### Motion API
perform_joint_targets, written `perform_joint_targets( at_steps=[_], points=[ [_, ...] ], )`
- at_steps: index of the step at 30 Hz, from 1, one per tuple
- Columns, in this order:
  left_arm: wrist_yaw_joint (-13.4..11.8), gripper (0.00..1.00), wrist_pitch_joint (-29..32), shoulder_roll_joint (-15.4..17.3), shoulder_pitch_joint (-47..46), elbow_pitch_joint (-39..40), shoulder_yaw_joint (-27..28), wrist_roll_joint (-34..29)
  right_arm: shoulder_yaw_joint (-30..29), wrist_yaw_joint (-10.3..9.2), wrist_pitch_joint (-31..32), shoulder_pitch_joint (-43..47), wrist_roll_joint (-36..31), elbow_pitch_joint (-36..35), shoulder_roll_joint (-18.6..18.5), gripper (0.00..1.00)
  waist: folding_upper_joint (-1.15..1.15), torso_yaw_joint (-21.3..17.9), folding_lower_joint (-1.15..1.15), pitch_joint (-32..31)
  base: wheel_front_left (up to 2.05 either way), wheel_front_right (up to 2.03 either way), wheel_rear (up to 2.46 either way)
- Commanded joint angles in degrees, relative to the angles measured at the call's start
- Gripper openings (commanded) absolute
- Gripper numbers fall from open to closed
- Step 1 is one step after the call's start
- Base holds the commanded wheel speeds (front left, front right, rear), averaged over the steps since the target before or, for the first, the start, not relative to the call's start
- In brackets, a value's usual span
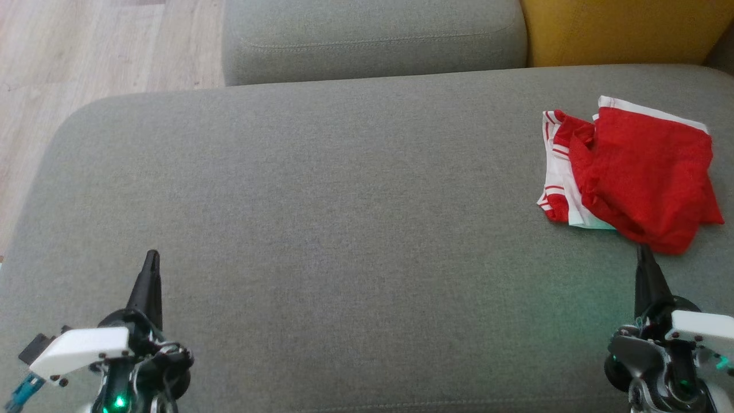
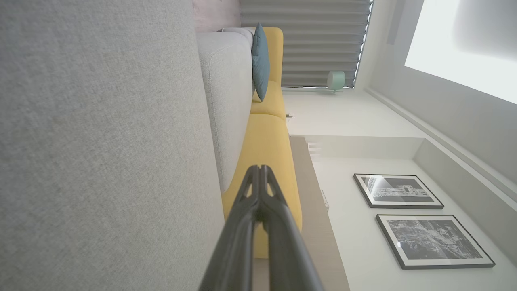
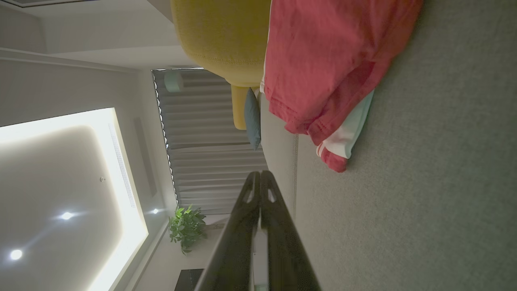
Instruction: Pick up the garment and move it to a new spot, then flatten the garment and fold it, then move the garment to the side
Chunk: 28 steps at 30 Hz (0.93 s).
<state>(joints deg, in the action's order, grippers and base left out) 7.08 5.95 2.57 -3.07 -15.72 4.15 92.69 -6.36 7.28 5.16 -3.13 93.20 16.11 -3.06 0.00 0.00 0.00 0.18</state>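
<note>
The garment [image 1: 636,175] is red with white striped trim and lies crumpled at the far right of the grey sofa seat [image 1: 344,218]. In the right wrist view the garment [image 3: 331,68] spreads across the top, its hem hanging toward the fingers. My right gripper [image 1: 643,252] is shut and empty, its tip just short of the garment's near edge; its fingers [image 3: 260,178] are pressed together. My left gripper [image 1: 152,256] rests at the lower left, shut and empty, far from the garment; the left wrist view shows the left gripper [image 2: 258,169] closed.
A grey cushion [image 1: 373,40] and a yellow cushion [image 1: 619,31] stand behind the seat. Wooden floor [image 1: 86,57] lies past the seat's left edge. The wrist views show a blue pillow [image 2: 260,60], framed pictures [image 2: 398,190] and a plant [image 3: 186,226].
</note>
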Motion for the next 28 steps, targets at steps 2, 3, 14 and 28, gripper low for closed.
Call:
perform_joint_targets(
  at_steps=[2,3,14,28],
  points=[
    [0.41,0.0,0.15,0.69,-3.08,1.68,1.89,-0.12,0.86,0.21,0.51,-2.95,-0.19,-2.14,-0.57,0.0,0.0,0.0,0.0,0.0,0.0,0.0,0.0],
    [0.41,0.0,0.15,0.69,-3.08,1.68,1.9,-0.13,0.85,0.21,0.52,-2.95,-0.2,-2.14,-0.56,0.0,0.0,0.0,0.0,0.0,0.0,0.0,0.0],
    [0.41,0.0,0.22,0.63,-3.09,1.68,1.98,-0.19,0.7,0.21,0.63,-2.97,-0.32,-2.13,-0.46,0.0,0.0,0.0,0.0,0.0,0.0,0.0,0.0],
    [0.41,0.0,0.29,0.57,-3.09,1.68,2.07,-0.27,0.53,0.21,0.77,-2.98,-0.47,-2.12,-0.34,0.0,0.0,0.0,0.0,0.0,0.0,0.0,0.0]
  ],
)
